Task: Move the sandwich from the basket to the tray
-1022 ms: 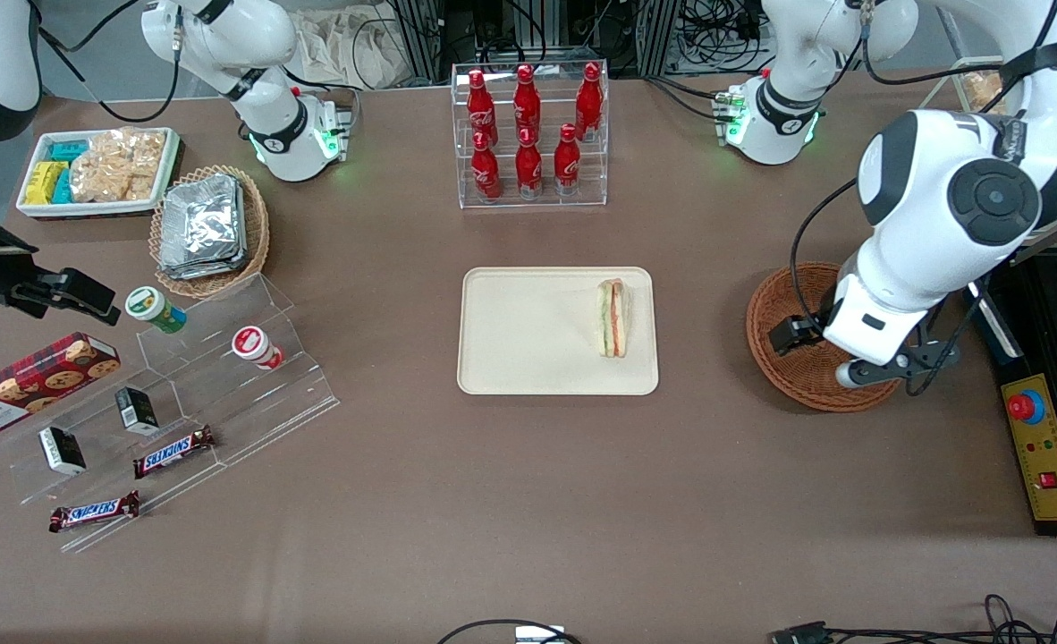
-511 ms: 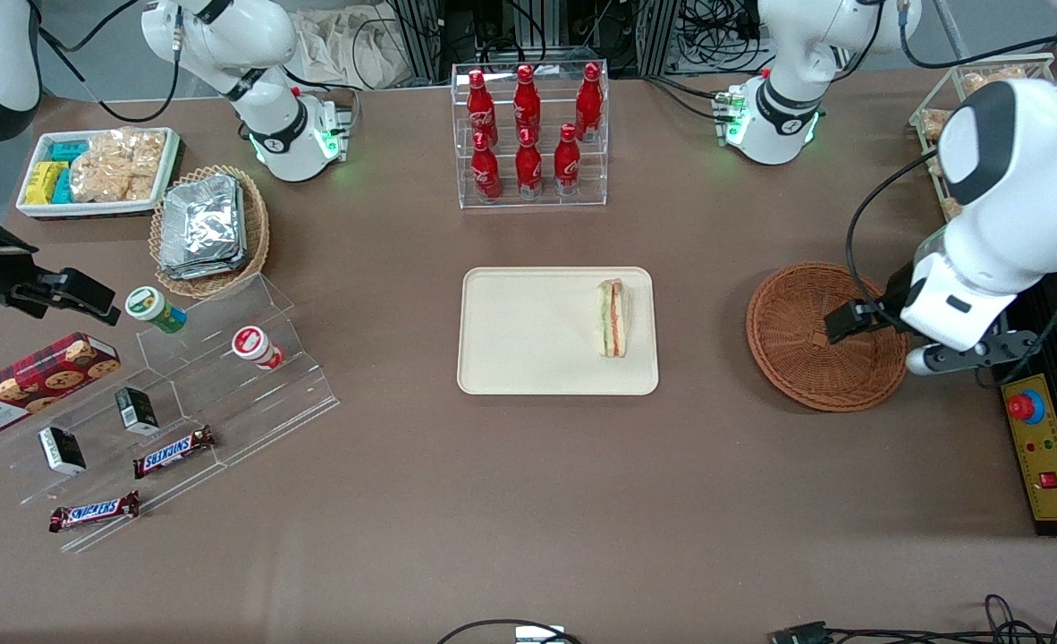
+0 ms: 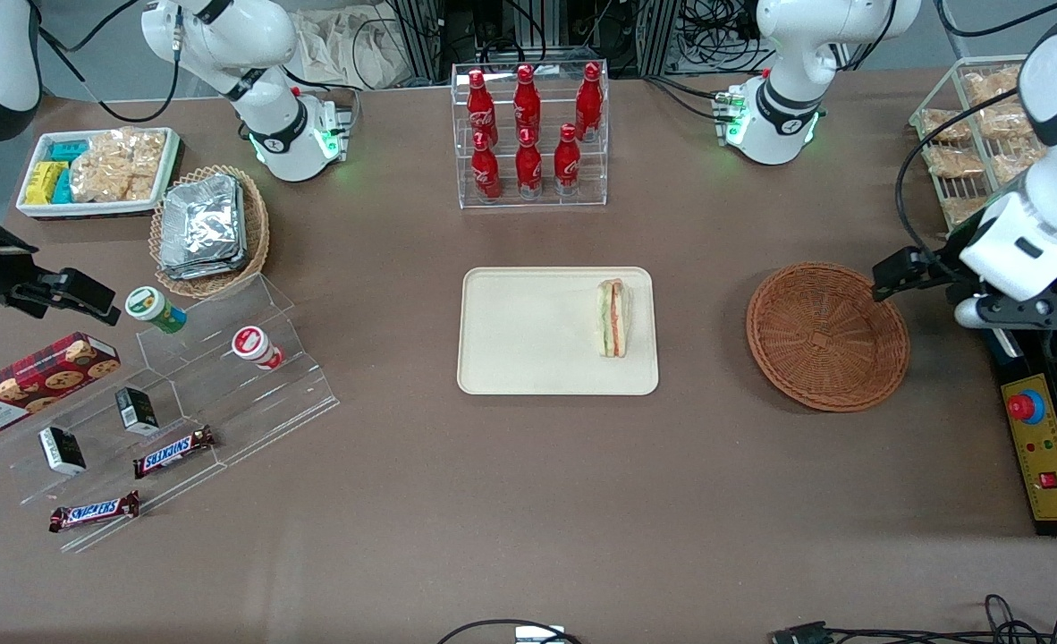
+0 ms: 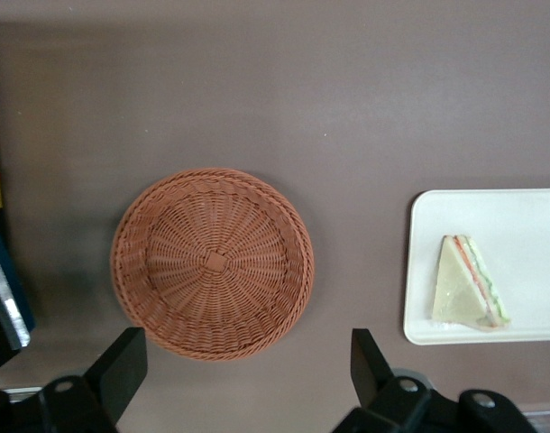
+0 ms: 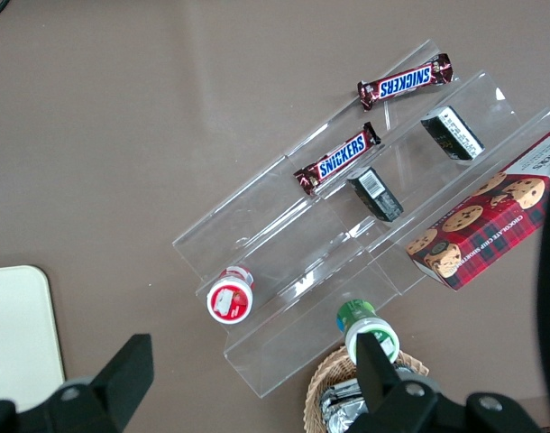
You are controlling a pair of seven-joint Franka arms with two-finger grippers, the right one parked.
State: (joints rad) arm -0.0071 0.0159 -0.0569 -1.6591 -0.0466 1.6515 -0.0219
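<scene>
The sandwich (image 3: 613, 317) (image 4: 469, 284), a white triangular wedge with layered filling, lies on the cream tray (image 3: 528, 340) (image 4: 527, 216), at the tray's end toward the working arm. The round reddish-brown basket (image 3: 828, 335) (image 4: 212, 262) stands beside the tray with nothing in it. My left gripper (image 4: 243, 352) is open and holds nothing. It hangs high above the table, just off the basket's rim. In the front view the arm's white hand (image 3: 1020, 246) is past the basket, toward the working arm's end of the table.
A clear rack of red bottles (image 3: 528, 134) stands farther from the front camera than the tray. A wire rack of snack packs (image 3: 976, 143) and a yellow control box (image 3: 1038, 447) flank the hand. A clear stepped stand (image 3: 189, 394) and a foil-packet basket (image 3: 207, 228) sit toward the parked arm's end.
The left arm has swung from above the basket out toward the working arm's end of the table, uncovering the whole basket. The sandwich has stayed on the tray.
</scene>
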